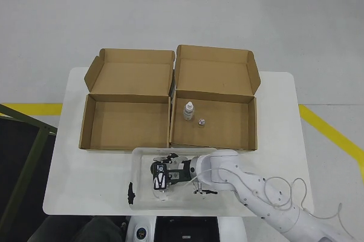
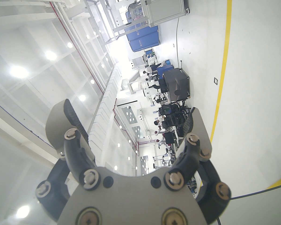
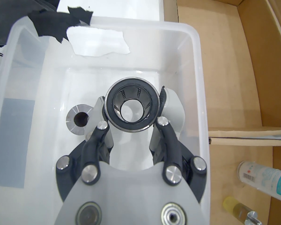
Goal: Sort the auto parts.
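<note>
**Right claw clamped on a bearing sleeve inside the clear bin**

A white table [image 1: 279, 181] carries two open cardboard boxes side by side, the left box [image 1: 127, 124] and the right box [image 1: 230, 124], with their lids folded back. Just beside them, toward the robot, sits a clear plastic bin [image 3: 197, 76], with a scrap of black tape [image 3: 58, 22] stuck on its rim.

The right gripper [image 3: 132, 108] is down inside the bin, its fingers pressed against either side of a bearing sleeve [image 3: 132, 83], a steel cylinder with a black end ring (you can see straight down its bore). Whether the sleeve rests on the bin floor or is lifted off it cannot be told.

The left gripper [image 2: 130, 108] is spread wide with nothing between its fingers, pointing out at the room.

Beside the sleeve, on the bin floor, lies a smaller silver slotted part [image 3: 71, 122] with a centre hole. The right box holds a small white bottle [image 1: 188, 111] and, near it, a tiny metal piece [image 1: 201, 120].
</note>
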Available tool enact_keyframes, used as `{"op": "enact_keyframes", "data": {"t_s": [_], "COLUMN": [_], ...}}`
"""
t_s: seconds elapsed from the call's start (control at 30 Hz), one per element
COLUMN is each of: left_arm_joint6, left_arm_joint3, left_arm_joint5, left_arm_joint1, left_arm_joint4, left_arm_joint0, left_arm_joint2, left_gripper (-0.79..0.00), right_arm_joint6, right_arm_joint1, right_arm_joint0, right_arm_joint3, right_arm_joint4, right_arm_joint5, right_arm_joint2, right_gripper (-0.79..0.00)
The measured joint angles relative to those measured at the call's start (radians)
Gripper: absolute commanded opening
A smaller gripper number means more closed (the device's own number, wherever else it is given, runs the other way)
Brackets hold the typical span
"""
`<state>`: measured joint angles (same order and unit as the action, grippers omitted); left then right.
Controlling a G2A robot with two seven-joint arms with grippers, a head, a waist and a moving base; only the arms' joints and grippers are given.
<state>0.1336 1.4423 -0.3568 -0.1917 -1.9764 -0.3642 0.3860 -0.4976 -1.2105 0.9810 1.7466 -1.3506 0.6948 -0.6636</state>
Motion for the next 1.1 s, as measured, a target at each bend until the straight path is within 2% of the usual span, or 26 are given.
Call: {"op": "enact_keyframes", "data": {"t_s": [0.57, 1.1], "left_arm_joint6": [0.0, 0.0], "left_arm_joint3": [0.0, 0.0], "left_arm_joint5": [0.0, 0.0], "left_arm_joint1": [0.0, 0.0], "left_arm_joint4": [0.0, 0.0], "left_arm_joint0": [0.0, 0.0], "left_arm_joint2": [0.0, 0.0], "left_gripper": [0.0, 0.0], "right_arm_joint6": [0.005, 0.031], "right_arm_joint1": [0.004, -0.028], "right_arm_joint0": [0.001, -0.101], "right_arm_joint3": [0.16, 0.094], "right_arm_joint4": [0.084, 0.129], "right_arm_joint5": [0.017, -0.037], "right_arm_joint2": [-0.069, -0.07], "right_gripper": [-0.785, -0.785]}}
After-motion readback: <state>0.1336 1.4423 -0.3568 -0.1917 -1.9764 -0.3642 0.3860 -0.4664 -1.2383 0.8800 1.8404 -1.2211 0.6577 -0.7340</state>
